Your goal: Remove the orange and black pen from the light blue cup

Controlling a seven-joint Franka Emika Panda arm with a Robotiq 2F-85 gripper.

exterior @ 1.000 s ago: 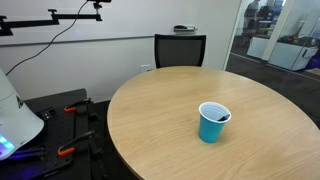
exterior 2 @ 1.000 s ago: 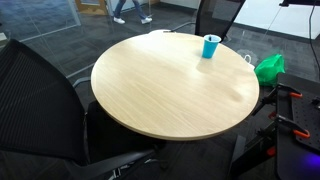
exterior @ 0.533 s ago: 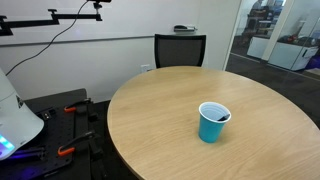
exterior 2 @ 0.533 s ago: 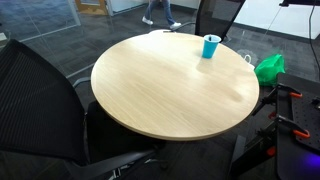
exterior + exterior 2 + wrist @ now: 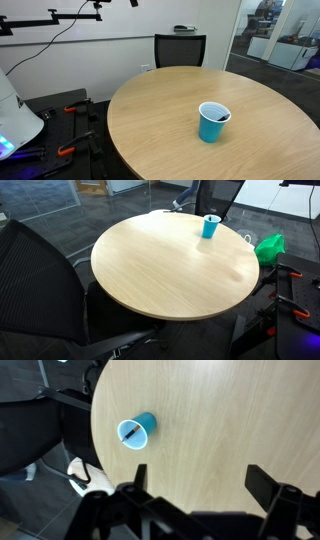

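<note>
Nothing on the desk [image 5: 160,125] has shifted, only a passer-by [image 5: 186,200] drifting right along the top edge, while the orange and black pen [image 5: 130,433] lies inside the light blue cup [image 5: 138,430] (upper left of the wrist view), the fingers [image 5: 135,485] spread wide apart below.

In the wrist view the Robotiq gripper [image 5: 197,478] lies along the bottom edge of the frame, dark and out of focus, pointing downward. Its two fingers [image 5: 133,482] show as black prongs, one at lower centre-left and one at lower right, with the jaws spread wide apart
</note>
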